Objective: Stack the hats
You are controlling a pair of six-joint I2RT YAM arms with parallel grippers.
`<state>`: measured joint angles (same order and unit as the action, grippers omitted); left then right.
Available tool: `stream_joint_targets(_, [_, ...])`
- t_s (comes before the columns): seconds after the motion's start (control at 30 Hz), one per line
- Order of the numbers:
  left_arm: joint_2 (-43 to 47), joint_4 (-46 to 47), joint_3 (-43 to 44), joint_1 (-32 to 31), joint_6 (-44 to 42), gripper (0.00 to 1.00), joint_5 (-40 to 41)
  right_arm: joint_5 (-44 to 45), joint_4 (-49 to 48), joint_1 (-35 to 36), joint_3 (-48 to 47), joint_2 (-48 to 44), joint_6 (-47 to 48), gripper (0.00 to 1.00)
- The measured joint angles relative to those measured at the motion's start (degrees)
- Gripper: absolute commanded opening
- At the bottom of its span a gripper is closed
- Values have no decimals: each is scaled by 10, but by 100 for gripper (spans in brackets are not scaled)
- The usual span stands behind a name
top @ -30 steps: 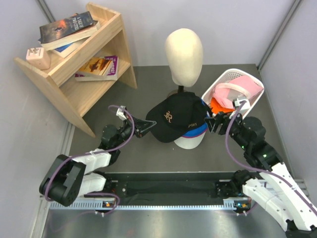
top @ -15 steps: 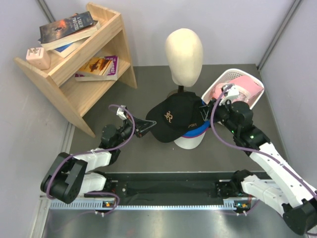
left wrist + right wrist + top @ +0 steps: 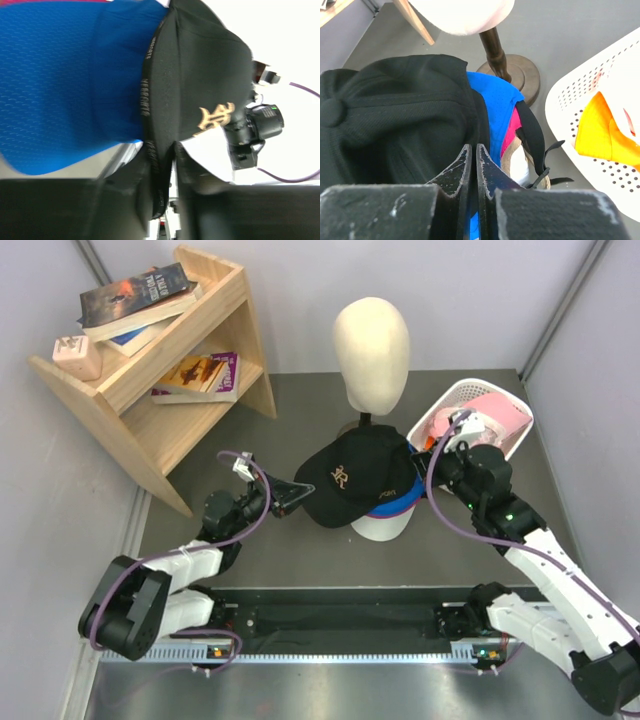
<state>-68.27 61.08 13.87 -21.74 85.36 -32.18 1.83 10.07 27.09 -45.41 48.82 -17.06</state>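
A black cap (image 3: 355,475) tops a stack of hats: blue cap (image 3: 402,504), magenta (image 3: 512,127), tan and white cap (image 3: 380,528) below. My left gripper (image 3: 285,502) is at the stack's left, starting to open on the black cap's brim (image 3: 155,165), which runs between its fingers (image 3: 167,156). My right gripper (image 3: 422,462) is at the cap's rear, jaws shut, tips (image 3: 471,146) resting at the black cap's (image 3: 395,125) back edge over the blue cap (image 3: 495,102). I see nothing between them. A pink hat (image 3: 490,415) and orange hat (image 3: 600,130) lie in the basket.
The white slatted basket (image 3: 520,438) stands just behind my right gripper. A cream mannequin head (image 3: 371,345) on a dark round base (image 3: 515,75) rises behind the stack. A wooden shelf (image 3: 170,380) with books fills the back left.
The right gripper swung from the basket's front to the black cap's rear, then closed its jaws there. The left gripper and the cap's brim stayed in place.
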Motion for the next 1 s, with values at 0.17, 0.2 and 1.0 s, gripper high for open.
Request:
stream_joint_targets(0.17, [4, -50, 1, 1, -35, 40, 12, 10, 17, 0, 0, -17, -1, 0])
stream_joint_targets(0.2, [3, -56, 2, 1, -38, 40, 14, 12, 20, 0, 0, -22, -1, 0])
stream_joint_targets(1.0, [-101, 10, 38, 3, -28, 0, 16, 54, 106, 11, 0, -79, -27, 0])
